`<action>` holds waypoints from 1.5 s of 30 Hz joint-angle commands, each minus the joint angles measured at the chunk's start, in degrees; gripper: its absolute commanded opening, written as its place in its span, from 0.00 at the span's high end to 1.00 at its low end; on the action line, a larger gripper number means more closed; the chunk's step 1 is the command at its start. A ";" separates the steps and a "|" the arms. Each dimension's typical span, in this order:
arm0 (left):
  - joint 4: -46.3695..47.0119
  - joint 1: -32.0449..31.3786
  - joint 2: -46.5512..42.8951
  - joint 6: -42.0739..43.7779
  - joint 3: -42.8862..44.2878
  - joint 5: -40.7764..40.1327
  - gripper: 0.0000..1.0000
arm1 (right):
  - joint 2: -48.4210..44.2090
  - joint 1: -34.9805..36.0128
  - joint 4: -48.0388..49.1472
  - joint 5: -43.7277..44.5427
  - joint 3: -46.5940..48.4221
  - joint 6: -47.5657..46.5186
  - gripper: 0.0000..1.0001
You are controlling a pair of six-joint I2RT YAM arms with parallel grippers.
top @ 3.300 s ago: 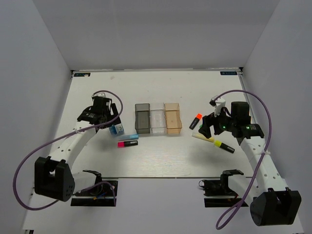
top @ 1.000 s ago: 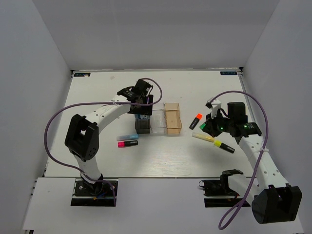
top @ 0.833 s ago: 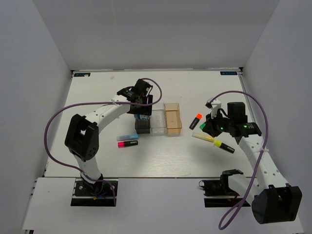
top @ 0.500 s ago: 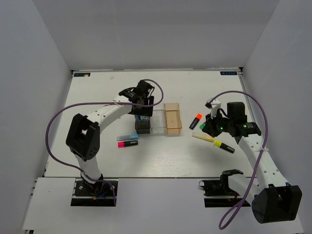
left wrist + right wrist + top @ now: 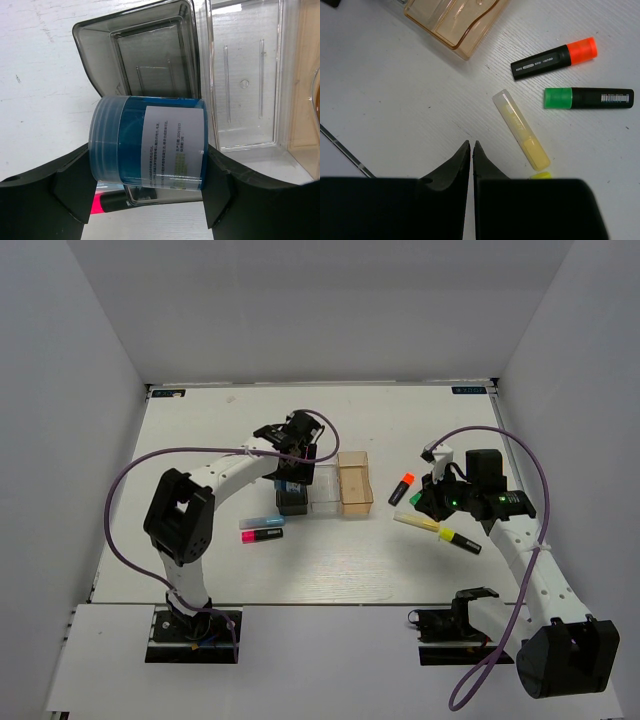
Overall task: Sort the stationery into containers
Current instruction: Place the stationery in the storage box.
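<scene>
My left gripper (image 5: 150, 165) is shut on a small blue jar with a white label (image 5: 150, 142), lying sideways between the fingers. It hangs over the near end of the smoky grey container (image 5: 145, 55), seen in the top view under the left gripper (image 5: 292, 473). The clear container (image 5: 322, 490) and the orange-tan container (image 5: 354, 483) stand beside it. My right gripper (image 5: 471, 146) is shut and empty, above the table near a pale-yellow stick (image 5: 521, 128). Orange (image 5: 555, 58) and green (image 5: 587, 97) highlighters lie beyond it.
A pink highlighter (image 5: 262, 534) and a light-blue stick (image 5: 265, 519) lie left of the grey container's near end. A yellow-ended highlighter (image 5: 460, 540) rests near the right arm. White walls close in the table on three sides.
The left gripper has carried the blue jar from the table's left to over the grey container; in the last second it only drifted slightly right. The right arm stayed still.
</scene>
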 commanded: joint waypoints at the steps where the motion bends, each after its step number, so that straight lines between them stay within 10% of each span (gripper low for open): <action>1: 0.10 -0.31 -0.90 -0.70 3.24 -1.80 1.00 | -0.35 -0.06 -0.31 -0.92 1.99 -0.35 0.92; 13: -1.13 -0.49 1.03 -2.99 4.47 -1.18 1.00 | -0.53 -0.23 -0.22 -0.66 2.08 -0.44 0.92; 17: -1.31 -0.49 1.38 -3.43 4.56 -1.09 0.85 | -0.53 -0.14 -0.22 -0.66 1.99 -0.35 0.92; 21: -1.48 -0.49 1.30 -3.60 4.65 -1.53 0.44 | -0.61 -0.23 -0.22 -0.66 1.99 -0.35 0.91; 34: -2.54 -0.49 1.21 -3.78 6.23 -3.03 0.10 | -0.44 -0.32 -0.22 -0.57 1.90 -0.44 0.90; 45: -3.07 -0.49 0.94 -3.69 6.75 -3.82 0.06 | -0.53 -0.32 -0.31 -0.57 1.90 -0.44 0.88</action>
